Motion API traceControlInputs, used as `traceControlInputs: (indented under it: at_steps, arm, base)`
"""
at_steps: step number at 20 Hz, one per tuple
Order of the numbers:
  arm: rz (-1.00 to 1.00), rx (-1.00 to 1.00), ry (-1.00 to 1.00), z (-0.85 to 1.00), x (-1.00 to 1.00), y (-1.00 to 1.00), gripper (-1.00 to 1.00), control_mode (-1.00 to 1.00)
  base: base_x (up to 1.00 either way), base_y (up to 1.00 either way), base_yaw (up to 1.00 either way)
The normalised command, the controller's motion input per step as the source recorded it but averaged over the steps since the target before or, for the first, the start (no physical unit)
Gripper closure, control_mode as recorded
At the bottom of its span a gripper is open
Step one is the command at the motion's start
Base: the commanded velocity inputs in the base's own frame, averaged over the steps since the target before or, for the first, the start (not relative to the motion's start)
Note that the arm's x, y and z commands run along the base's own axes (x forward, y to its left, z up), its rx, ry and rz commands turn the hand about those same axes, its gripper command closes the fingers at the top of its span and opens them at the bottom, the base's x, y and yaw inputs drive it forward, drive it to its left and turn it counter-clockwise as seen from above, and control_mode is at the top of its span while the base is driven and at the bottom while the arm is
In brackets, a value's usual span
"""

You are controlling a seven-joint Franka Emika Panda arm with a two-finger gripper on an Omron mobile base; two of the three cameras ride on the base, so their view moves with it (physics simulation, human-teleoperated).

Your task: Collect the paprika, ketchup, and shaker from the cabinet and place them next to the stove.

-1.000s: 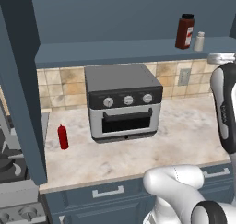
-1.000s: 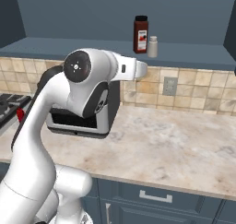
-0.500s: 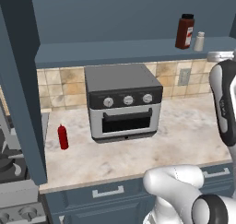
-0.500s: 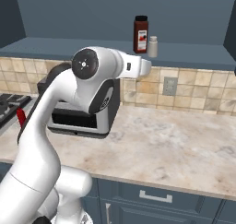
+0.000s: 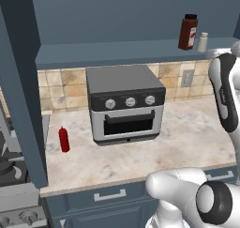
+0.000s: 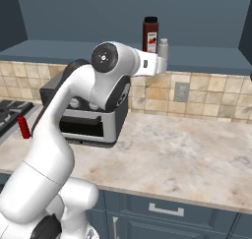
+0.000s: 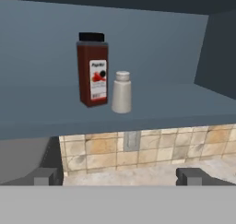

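On the cabinet's open shelf [image 7: 152, 109] the dark reddish-brown paprika [image 7: 93, 71] stands upright, with the small pale shaker [image 7: 121, 92] close beside it. My gripper [image 7: 118, 176] is open and holds nothing. It hangs in front of the shelf and a little below it, well apart from both jars. From the base I see the paprika [image 5: 188, 32] and shaker [image 5: 202, 42] at the shelf's right end. The red ketchup [image 5: 64, 139] stands upright on the counter at the left, near the stove [image 5: 10, 173]. The paprika [image 6: 150, 35] rises just behind my wrist.
A silver toaster oven [image 5: 126, 105] sits on the marble counter [image 5: 187, 133] under the shelf. A dark cabinet side panel [image 5: 23, 105] rises between the ketchup and the stove. A wall outlet [image 6: 181, 91] is set in the tiled backsplash.
My arm has lifted and reached slightly farther toward the shelf's right end. The jaws have stayed open. The jars and the ketchup have not moved.
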Motion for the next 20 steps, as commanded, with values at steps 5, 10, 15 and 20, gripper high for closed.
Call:
traceControlInputs:
  at_steps: [5, 10, 15, 20]
  arm:
    - [0.08, 0.0, 0.02, 0.0, 0.46, -0.13, -1.0, -1.0]
    - [0.06, 0.0, 0.0, 0.0, 0.3, -0.33, -1.0, -1.0]
    - [0.09, 0.0, 0.0, 0.0, 0.34, -0.38, -1.0, -1.0]
    - [0.08, 0.0, 0.0, 0.0, 0.24, -0.15, -1.0, -1.0]
  base:
    - [0.0, 0.0, 0.0]
    - [0.0, 0.0, 0.0]
    - [0.0, 0.0, 0.0]
    - [0.0, 0.0, 0.0]
